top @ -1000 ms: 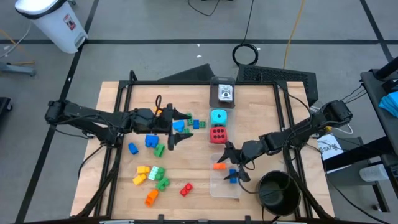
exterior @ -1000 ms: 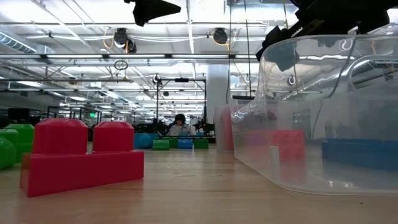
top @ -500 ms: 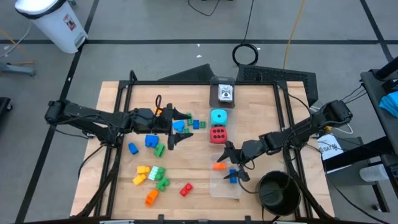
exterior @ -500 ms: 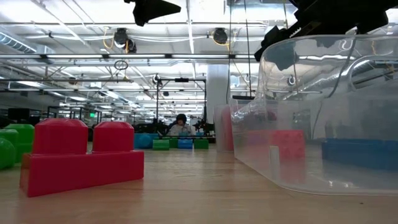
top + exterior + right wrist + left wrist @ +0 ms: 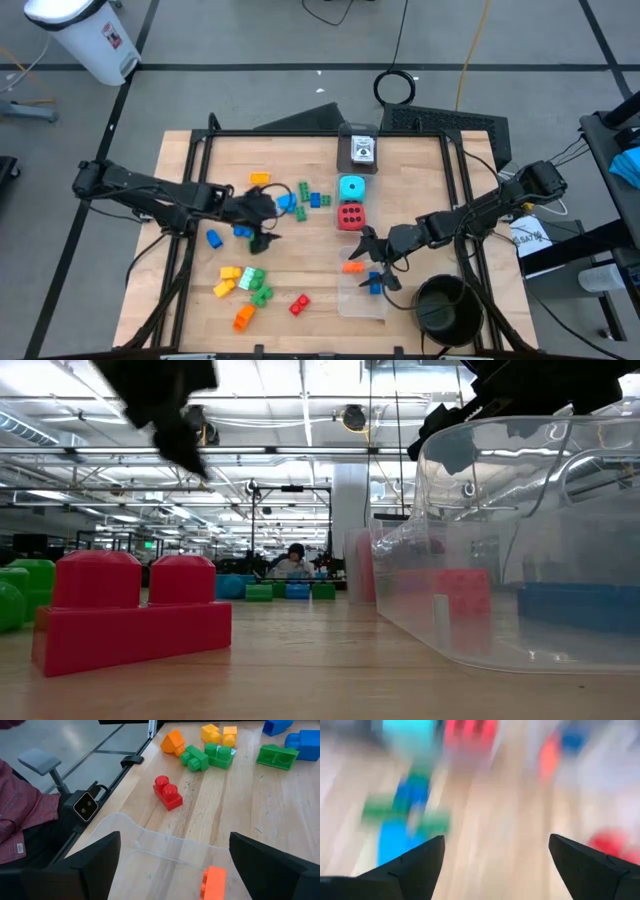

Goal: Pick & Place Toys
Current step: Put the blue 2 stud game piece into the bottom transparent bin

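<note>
The red brick [image 5: 299, 305] near the tabletop's [image 5: 430, 180] front edge is judged light, rigid and slick; its flat sides are best pinched. The right gripper [image 5: 374, 263] is held spread and empty over the clear box [image 5: 362, 300]. Farther back, the left gripper [image 5: 262, 226], jaws spread and empty, is positioned above the blue bricks [image 5: 243, 229].

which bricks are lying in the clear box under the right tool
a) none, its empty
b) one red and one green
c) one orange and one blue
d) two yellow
c: the high view shows an orange brick and a blue brick inside the clear box, below the open right tool; the red brick lies outside on the table.
</note>
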You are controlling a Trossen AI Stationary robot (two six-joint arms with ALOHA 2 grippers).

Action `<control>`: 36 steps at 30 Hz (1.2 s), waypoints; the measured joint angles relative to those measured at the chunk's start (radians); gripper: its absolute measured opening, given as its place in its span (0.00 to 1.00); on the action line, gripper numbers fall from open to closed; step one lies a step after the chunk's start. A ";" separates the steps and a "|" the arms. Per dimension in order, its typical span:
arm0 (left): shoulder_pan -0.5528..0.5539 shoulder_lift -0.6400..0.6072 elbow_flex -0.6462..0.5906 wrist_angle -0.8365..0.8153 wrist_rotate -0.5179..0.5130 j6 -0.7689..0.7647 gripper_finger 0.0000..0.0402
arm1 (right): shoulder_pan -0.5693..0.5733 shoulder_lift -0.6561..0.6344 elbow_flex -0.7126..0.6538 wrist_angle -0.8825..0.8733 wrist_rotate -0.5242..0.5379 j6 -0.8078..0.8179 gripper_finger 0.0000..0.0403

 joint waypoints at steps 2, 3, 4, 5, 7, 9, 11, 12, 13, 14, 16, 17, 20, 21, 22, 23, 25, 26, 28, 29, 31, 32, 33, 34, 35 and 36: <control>0.001 -0.001 0.000 -0.158 -0.028 -0.051 0.88 | 0.000 0.000 0.000 0.002 0.000 0.004 0.84; 0.001 -0.001 0.000 -0.227 -0.036 -0.071 0.88 | 0.000 0.000 0.000 0.004 0.000 0.009 0.84; 0.001 -0.001 0.000 -0.296 -0.044 -0.085 0.87 | 0.000 0.000 0.000 0.007 0.000 0.014 0.84; 0.001 -0.001 -0.004 -0.347 -0.055 -0.096 0.87 | 0.000 0.000 0.000 0.009 0.000 0.018 0.84; 0.001 -0.001 -0.017 -0.391 -0.078 -0.097 0.86 | 0.000 0.000 0.000 0.011 0.000 0.019 0.84; 0.001 -0.001 -0.046 -0.401 -0.090 -0.068 0.84 | 0.000 0.000 0.000 0.011 0.000 0.019 0.84; 0.001 -0.001 -0.085 -0.403 -0.089 -0.035 0.83 | 0.000 0.000 0.000 0.011 0.000 0.019 0.84; 0.001 -0.001 -0.106 -0.403 -0.089 -0.020 0.82 | 0.000 0.000 0.000 0.010 0.000 0.019 0.84; 0.001 -0.001 -0.127 -0.403 -0.091 -0.007 0.81 | 0.000 0.000 0.000 0.011 0.000 0.022 0.84; 0.003 0.001 -0.145 -0.398 -0.094 -0.010 0.80 | 0.000 0.000 0.000 0.010 0.000 0.022 0.84; 0.006 0.009 -0.170 -0.368 -0.093 -0.023 0.79 | 0.000 0.000 0.000 0.011 0.000 0.022 0.84; 0.007 0.011 -0.175 -0.355 -0.093 -0.024 0.78 | 0.000 0.000 0.000 0.011 0.000 0.022 0.84; 0.007 0.016 -0.177 -0.342 -0.092 -0.024 0.75 | 0.000 0.000 0.000 0.010 0.000 0.022 0.84; 0.007 0.025 -0.177 -0.342 -0.087 -0.022 0.74 | 0.000 0.000 0.000 0.010 0.000 0.022 0.84; 0.007 0.036 -0.178 -0.342 -0.079 -0.019 0.73 | 0.000 0.000 0.000 0.011 0.000 0.022 0.84; 0.007 0.044 -0.179 -0.342 -0.071 -0.014 0.72 | 0.000 0.000 0.000 0.010 0.000 0.022 0.84; 0.007 0.068 -0.179 -0.338 -0.060 -0.009 0.71 | 0.000 0.000 0.000 0.010 0.000 0.022 0.84; 0.007 0.084 -0.179 -0.338 -0.060 -0.009 0.70 | 0.000 0.000 0.000 0.010 0.000 0.022 0.84; 0.007 0.123 -0.177 -0.332 -0.061 -0.008 0.68 | 0.000 0.000 0.000 0.010 0.000 0.022 0.84; 0.007 0.139 -0.176 -0.328 -0.062 -0.008 0.68 | 0.000 0.000 0.000 0.010 0.000 0.022 0.84; 0.011 0.171 -0.174 -0.315 -0.065 -0.007 0.68 | 0.000 0.000 0.000 0.010 0.000 0.022 0.84; 0.011 0.186 -0.172 -0.308 -0.067 -0.007 0.68 | 0.000 0.000 0.000 0.010 0.000 0.022 0.84; 0.011 0.199 -0.172 -0.300 -0.073 -0.005 0.68 | 0.000 0.000 0.000 0.010 0.000 0.022 0.84; 0.011 0.207 -0.171 -0.286 -0.079 -0.005 0.68 | 0.000 0.000 0.000 0.010 0.000 0.022 0.84; 0.011 0.213 -0.172 -0.274 -0.082 -0.001 0.68 | 0.000 0.000 0.000 0.010 0.000 0.022 0.84; 0.011 0.220 -0.175 -0.261 -0.082 0.000 0.68 | 0.000 0.000 0.000 0.010 0.000 0.022 0.84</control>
